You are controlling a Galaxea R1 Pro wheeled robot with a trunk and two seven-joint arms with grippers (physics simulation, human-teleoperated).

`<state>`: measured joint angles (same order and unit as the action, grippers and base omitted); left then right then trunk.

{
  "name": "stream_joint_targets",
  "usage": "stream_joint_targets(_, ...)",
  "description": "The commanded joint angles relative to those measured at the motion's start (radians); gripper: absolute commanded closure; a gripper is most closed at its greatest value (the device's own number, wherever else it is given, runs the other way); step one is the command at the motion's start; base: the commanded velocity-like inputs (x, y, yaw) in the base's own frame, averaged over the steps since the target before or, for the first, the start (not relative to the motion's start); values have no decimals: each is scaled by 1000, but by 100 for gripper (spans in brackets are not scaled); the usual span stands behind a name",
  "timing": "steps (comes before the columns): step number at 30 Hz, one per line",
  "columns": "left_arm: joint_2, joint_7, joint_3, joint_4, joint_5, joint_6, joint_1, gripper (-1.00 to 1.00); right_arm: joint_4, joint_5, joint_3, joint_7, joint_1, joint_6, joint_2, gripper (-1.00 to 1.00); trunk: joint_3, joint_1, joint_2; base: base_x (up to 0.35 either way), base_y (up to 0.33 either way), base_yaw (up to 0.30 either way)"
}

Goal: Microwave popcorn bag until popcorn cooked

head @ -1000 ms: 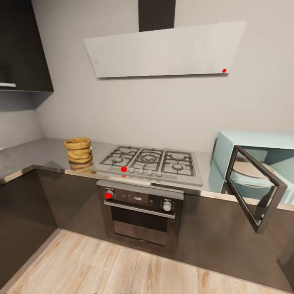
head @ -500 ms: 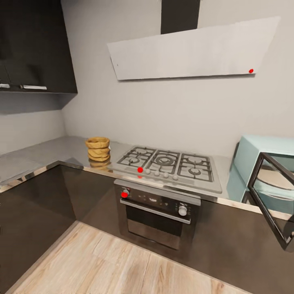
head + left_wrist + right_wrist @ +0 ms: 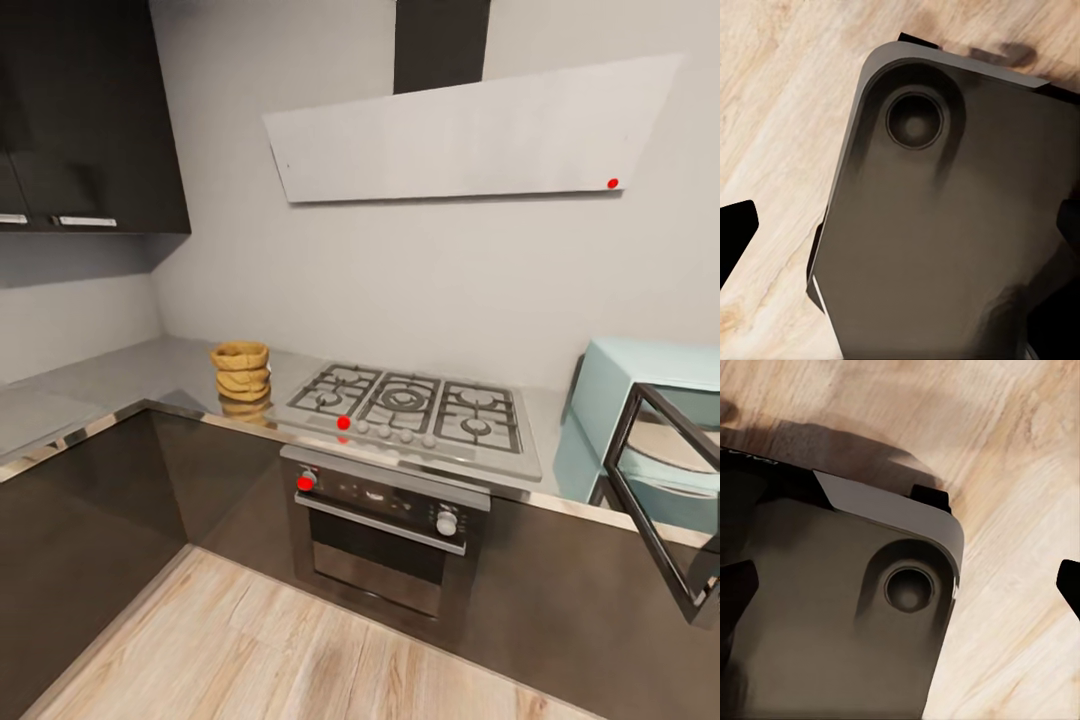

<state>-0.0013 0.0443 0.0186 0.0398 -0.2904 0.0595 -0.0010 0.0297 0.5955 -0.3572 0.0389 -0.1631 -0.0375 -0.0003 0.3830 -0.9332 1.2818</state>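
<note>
Popcorn bag upright on countertop beside hob — microwave door open, jaws' state unclear

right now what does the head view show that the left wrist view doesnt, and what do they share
Head view alone: the popcorn bag standing upright on the countertop beside the gas hob, the oven below it, the white hood, and the microwave with its door swung open.

Left wrist view alone: a dark rounded part of the robot's base with a round recess, seen from above, and dark finger tips at the frame edges.

Shared: the pale wood plank floor.
</note>
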Motion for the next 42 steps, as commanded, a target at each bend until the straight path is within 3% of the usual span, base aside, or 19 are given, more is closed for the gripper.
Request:
stream_joint_targets(1,0,2,1,0,-3,2,0,-100,2,5,-7,1,-1,-3,-2,-100,-2,4,-7,0,0,0)
stream_joint_targets(25,3,2,1,0,-3,3,0,-100,2,3,-5,-7,-1,0,2,-100,-77,96,-175,0,0,0)
stream_joint_targets(42,3,1,1,0,-3,2,0,-100,1,3,-6,-8,-1,-4,-3,-100,-131,161,-294,0,0,249)
